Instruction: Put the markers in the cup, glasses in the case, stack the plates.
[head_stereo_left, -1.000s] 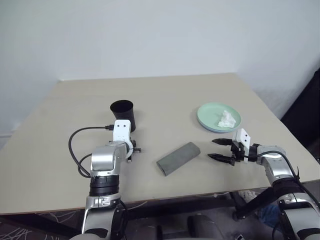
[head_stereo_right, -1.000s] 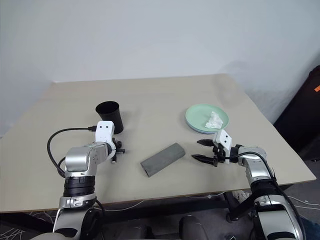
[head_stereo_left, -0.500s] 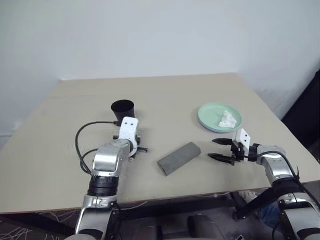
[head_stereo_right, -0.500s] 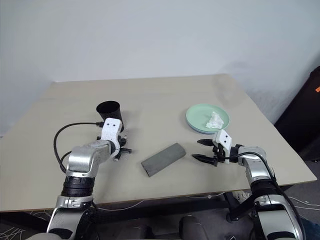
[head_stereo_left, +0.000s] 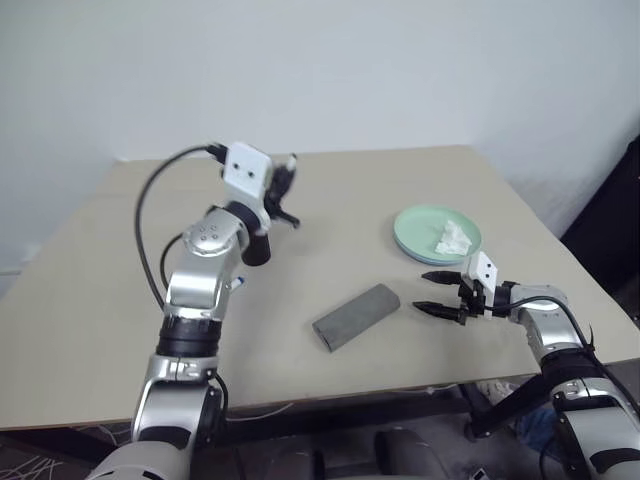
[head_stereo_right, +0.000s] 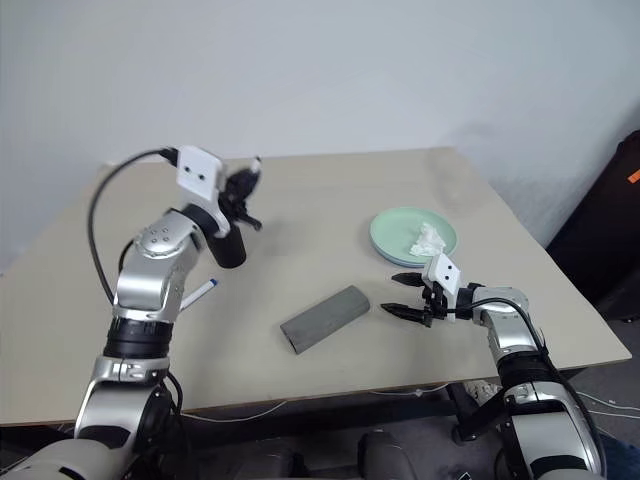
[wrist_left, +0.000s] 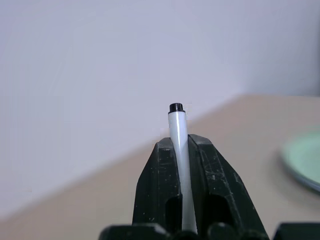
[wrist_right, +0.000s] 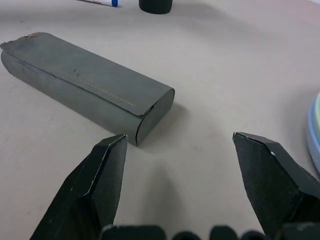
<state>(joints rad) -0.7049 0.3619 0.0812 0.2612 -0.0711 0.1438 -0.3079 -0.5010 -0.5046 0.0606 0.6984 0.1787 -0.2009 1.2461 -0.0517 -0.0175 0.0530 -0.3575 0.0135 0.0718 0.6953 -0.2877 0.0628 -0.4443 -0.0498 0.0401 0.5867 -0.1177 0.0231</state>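
Left wrist view reveals marker (wrist_left: 178, 150) between left fingers (wrist_left: 160, 185)

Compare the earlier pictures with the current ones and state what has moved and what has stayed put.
The left gripper, which was low at the table beside the cup, has risen above it, shut on a white marker. A second marker, blue-capped, now shows lying on the table where the arm had been. The right gripper stays open near the closed case. The case, plates and tissue are unmoved.
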